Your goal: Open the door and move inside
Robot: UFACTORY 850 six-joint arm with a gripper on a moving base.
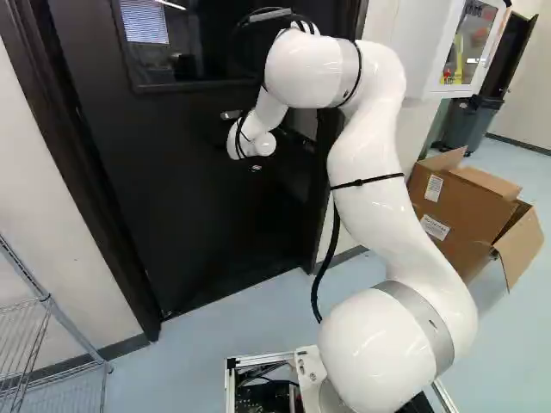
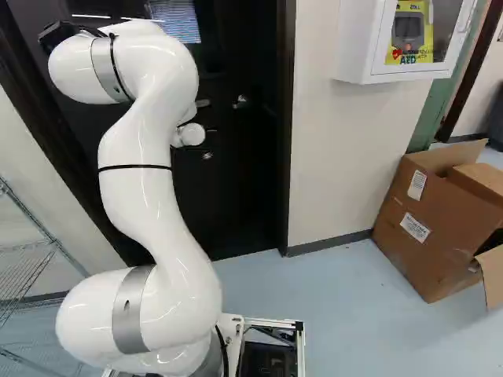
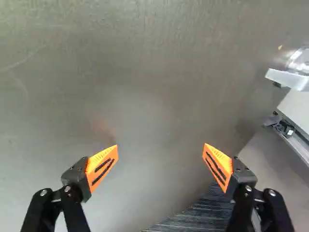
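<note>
Blue-grey floor (image 1: 207,344) is extending from the wall bases toward the robot. At its left edge, 1 wire rack (image 1: 52,314) is standing beside the pale wall (image 1: 60,241). Next, the dark door (image 1: 185,206) is standing upright in its black frame (image 1: 108,219), with its lower edge running along the floor; its window (image 1: 185,43) is occupying the upper part. The white arm (image 2: 145,196) is rising ahead of the door, its outer end overlapping the door panel in both base views. To the right, 1 white cabinet (image 2: 365,39) is hanging on the wall, and 1 open cardboard box (image 2: 432,228) is resting on the floor near that wall's lower right end.

The left base view is showing more of the grey bin (image 1: 469,120) beyond the box. The right base view is revealing a round metal fitting (image 2: 241,101) near the door's right edge. Only the wrist view is exposing the gripper (image 3: 161,145): its 2 fingers are standing wide apart, released, over a grey surface (image 3: 145,72). A dark ribbed patch (image 3: 205,212) is appearing beside 1 finger; its identity is remaining unclear.
</note>
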